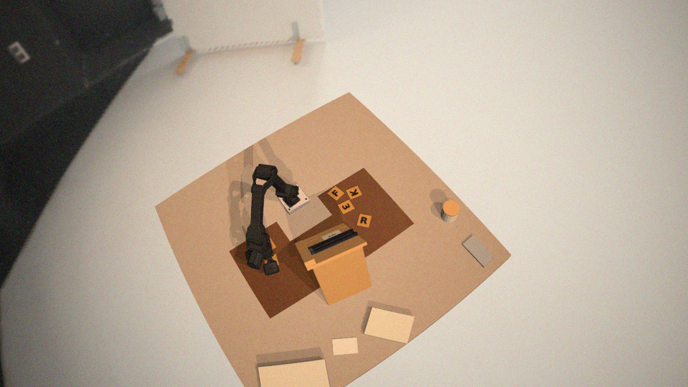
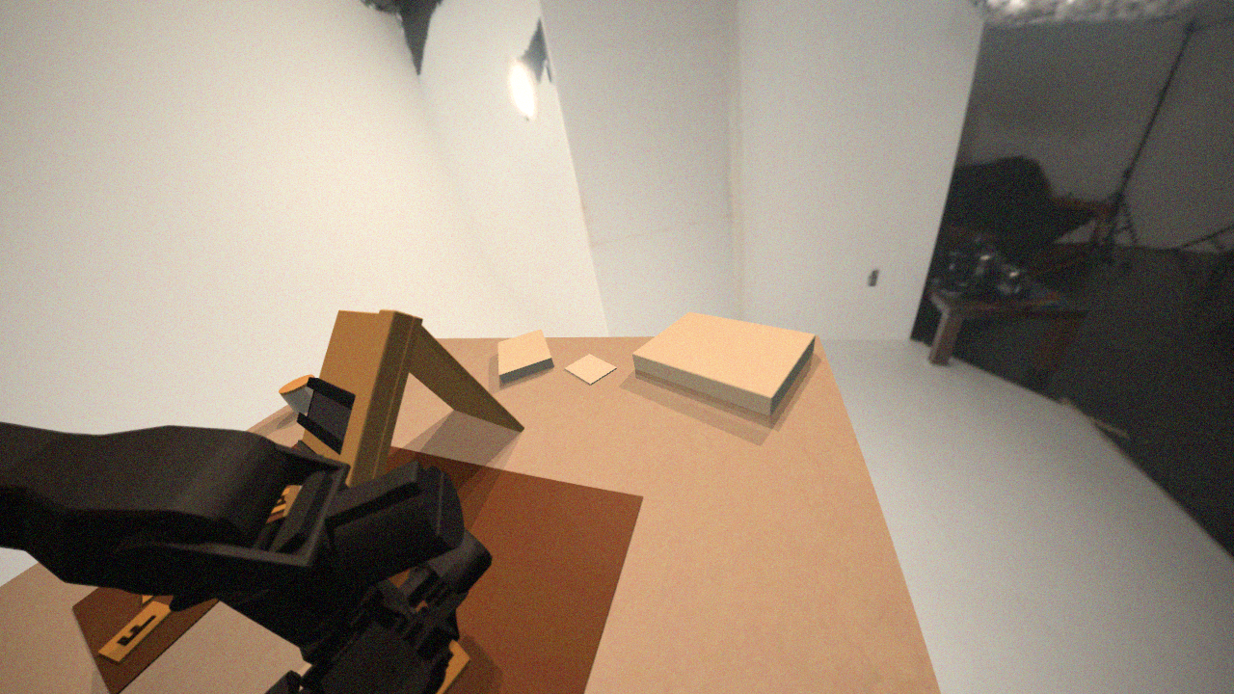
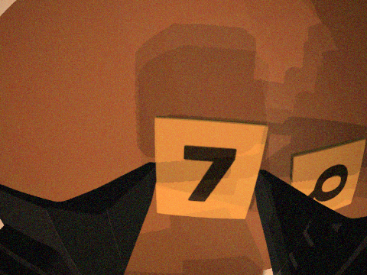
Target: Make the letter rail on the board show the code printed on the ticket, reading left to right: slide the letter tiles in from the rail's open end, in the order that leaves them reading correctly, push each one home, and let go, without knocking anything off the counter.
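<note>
My gripper [image 3: 207, 174] [image 1: 265, 263] is shut on an orange tile marked "7" [image 3: 173, 189], low over the dark brown mat [image 1: 279, 293] [image 3: 76, 82] left of the board. A second orange tile with a round character [image 3: 329, 180] lies just to the right of it. The orange slanted board [image 1: 341, 274] [image 2: 370, 380] carries the black letter rail [image 1: 332, 241] on its top face; the rail holds no tiles. Tiles F [image 1: 335, 193], K [image 1: 353, 192], 3 [image 1: 345, 207] and R [image 1: 364, 220] lie on the far mat [image 1: 389, 216]. The printed code is too small to read.
The arm's base [image 1: 294, 202] stands behind the board. An orange-topped cylinder [image 1: 450, 209] and a grey block [image 1: 477, 250] sit near the right edge. Cream boxes [image 1: 388, 324] [image 1: 293, 373] [image 2: 724, 358] and a small card [image 1: 344, 345] lie near the front edge.
</note>
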`<state>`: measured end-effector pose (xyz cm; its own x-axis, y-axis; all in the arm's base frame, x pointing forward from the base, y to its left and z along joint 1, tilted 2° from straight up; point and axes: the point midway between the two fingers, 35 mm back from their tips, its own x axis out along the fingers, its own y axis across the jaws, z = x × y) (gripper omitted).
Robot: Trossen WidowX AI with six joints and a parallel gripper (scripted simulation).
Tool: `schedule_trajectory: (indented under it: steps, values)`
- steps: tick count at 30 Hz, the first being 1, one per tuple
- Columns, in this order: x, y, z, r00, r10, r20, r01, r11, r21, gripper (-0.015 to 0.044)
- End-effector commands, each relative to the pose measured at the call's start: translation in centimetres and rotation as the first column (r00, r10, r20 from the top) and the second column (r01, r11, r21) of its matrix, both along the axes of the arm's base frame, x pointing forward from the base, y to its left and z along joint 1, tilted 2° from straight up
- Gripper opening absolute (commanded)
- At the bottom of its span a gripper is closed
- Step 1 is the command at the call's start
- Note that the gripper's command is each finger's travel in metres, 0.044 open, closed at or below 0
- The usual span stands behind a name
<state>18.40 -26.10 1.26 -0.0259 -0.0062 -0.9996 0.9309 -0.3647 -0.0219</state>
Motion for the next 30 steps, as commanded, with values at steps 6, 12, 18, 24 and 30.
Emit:
schedule_trajectory:
  steps: [6, 12, 18, 24, 30]
  values:
    - [0.0, 0.1, 0.6, 1.0, 0.0, 0.0, 0.0, 1.0, -0.004, 0.0]
    - [0.0, 0.1, 0.8, 1.0, 0.0, 0.0, 0.0, 1.0, -0.004, 0.0]
    - [0.0, 0.2, 1.1, 1.0, 0.0, 0.0, 0.0, 1.0, -0.004, 0.0]
    - [0.0, 0.3, 1.4, 1.0, 0.0, 0.0, 0.0, 1.0, -0.004, 0.0]
    - [0.0, 0.3, 1.6, 1.0, 0.0, 0.0, 0.0, 1.0, -0.004, 0.0]
